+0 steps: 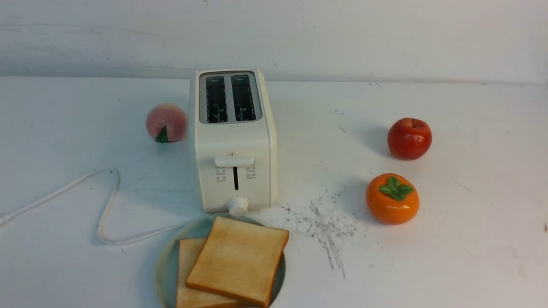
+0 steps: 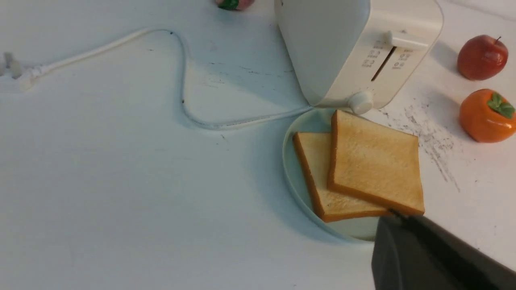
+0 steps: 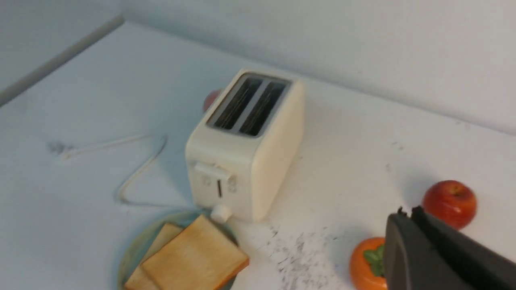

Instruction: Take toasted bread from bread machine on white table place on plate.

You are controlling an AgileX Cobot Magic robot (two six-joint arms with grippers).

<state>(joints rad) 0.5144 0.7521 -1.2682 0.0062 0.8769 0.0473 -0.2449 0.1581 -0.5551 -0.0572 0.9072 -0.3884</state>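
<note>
Two slices of toasted bread lie overlapping on the pale teal plate (image 1: 165,265) at the front edge of the white table (image 1: 449,239). The upper slice (image 1: 237,261) rests tilted across the lower slice (image 1: 190,265). Just behind the plate stands the cream bread machine (image 1: 233,141), both slots empty and its lever up. Neither gripper shows in the front view. In the left wrist view my left gripper (image 2: 397,215) is shut and holds nothing, its tip lined up with a corner of the upper slice (image 2: 375,169). My right gripper (image 3: 407,211) is shut and empty, over the table's right side.
A peach (image 1: 166,122) sits left of the bread machine. A red apple (image 1: 409,138) and an orange persimmon (image 1: 392,198) stand at the right. The white cord (image 1: 107,205) loops across the left side. Grey scuff marks (image 1: 327,224) lie right of the plate. A wall closes the back.
</note>
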